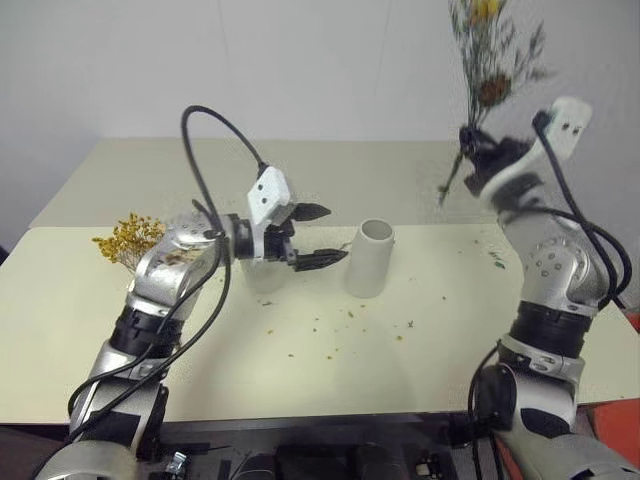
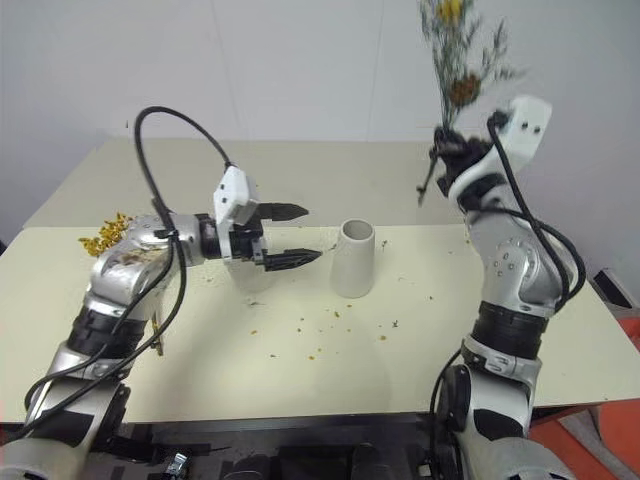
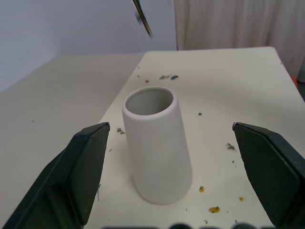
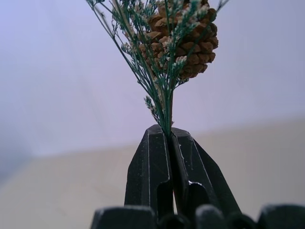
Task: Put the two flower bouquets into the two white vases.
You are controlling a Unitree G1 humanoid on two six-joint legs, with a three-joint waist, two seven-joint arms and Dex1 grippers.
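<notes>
**Operator:** Flower bouquets first. My right gripper (image 1: 470,150) has the grey-green sprig bunch (image 1: 492,60) clamped by its stems, fingers pressed together on them, and I've got it held high above the right end of the table (image 1: 450,330). The bunch stands upright with a yellow ball flower at the top and a brown pine cone (image 4: 188,40) among the sprigs, which the right wrist view shows just above the fingertips. The stem ends hang out below the gripper.

**Observer:** And the other bunch?

**Operator:** The yellow-orange bunch (image 1: 128,238) sits at the left side of the table, behind my left arm. I cannot tell from here whether it is lying down or standing in something.

**Observer:** Where are the vases?

**Operator:** The cylinder vase (image 1: 371,258) stands upright near the middle of the table, mouth open and nothing in it. A second white shape, the round vase (image 1: 266,275), shows just below my left gripper's wrist; most of it is hidden.

**Observer:** What is your left gripper doing?

**Operator:** The left gripper (image 1: 322,235) is spread wide and holds nothing. It points sideways at the cylinder vase, fingertips just beside it and not touching. In the left wrist view the vase stands between the two fingers (image 3: 86,167) with space on both sides. Crumbs of dried petals (image 1: 330,330) lie scattered over the tabletop in front of the vase.
</notes>
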